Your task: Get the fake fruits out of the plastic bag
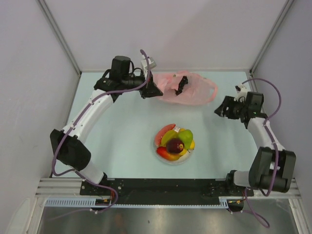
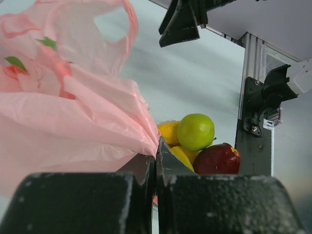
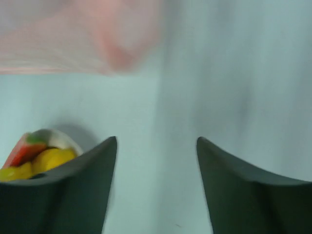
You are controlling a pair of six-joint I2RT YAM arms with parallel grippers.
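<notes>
The pink plastic bag [image 1: 192,90] is held up over the back of the table. My left gripper [image 1: 155,91] is shut on its left edge; in the left wrist view the bag [image 2: 73,112] bunches up between the closed jaws. A dark clump, probably the grape bunch [image 1: 181,86], shows at the bag's middle; I cannot tell if it is inside or on top. The other fake fruits are piled on a white plate [image 1: 171,161]: pear [image 1: 185,135], apple [image 1: 174,145], slice [image 1: 164,132], mango [image 1: 164,154]. My right gripper [image 1: 219,108] is open and empty, to the right of the bag.
The left wrist view shows the pear [image 2: 196,131], apple [image 2: 217,158] and a yellow fruit [image 2: 169,131] beyond the bag. The right wrist view shows open fingertips [image 3: 111,148] over bare table, with the plate [image 3: 53,138] at lower left. Walls enclose the table.
</notes>
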